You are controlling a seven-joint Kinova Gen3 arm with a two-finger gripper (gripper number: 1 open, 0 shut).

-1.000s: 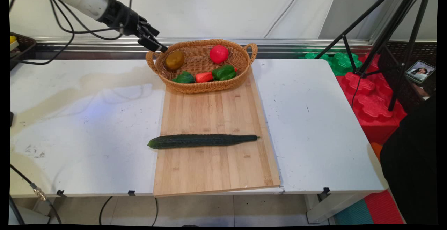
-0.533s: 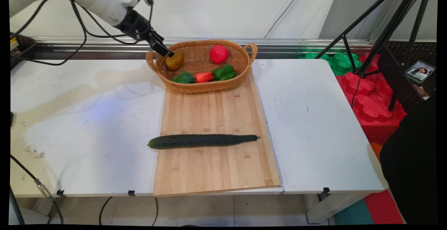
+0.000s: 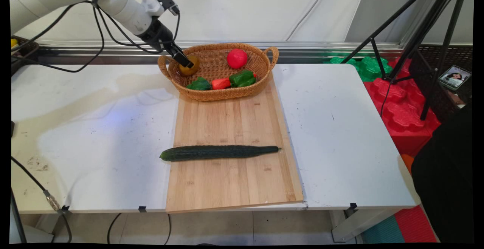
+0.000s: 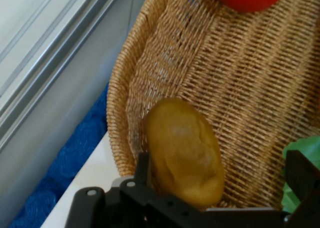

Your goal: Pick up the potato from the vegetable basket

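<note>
My pincer (image 4: 220, 180) reaches into the left end of the wicker basket (image 3: 261, 79), spread wide, with the brown potato (image 4: 184, 150) between its fingers (image 4: 141, 169). One finger sits just beside the potato; whether it touches, I cannot tell. The potato lies against the basket's woven wall. A red ball-like fruit (image 3: 237, 58) sits further along, green peppers (image 3: 242, 78) and a red one nearby. A long cucumber (image 3: 219, 152) lies across the wooden board (image 3: 230, 188) on the white table (image 3: 340, 147).
</note>
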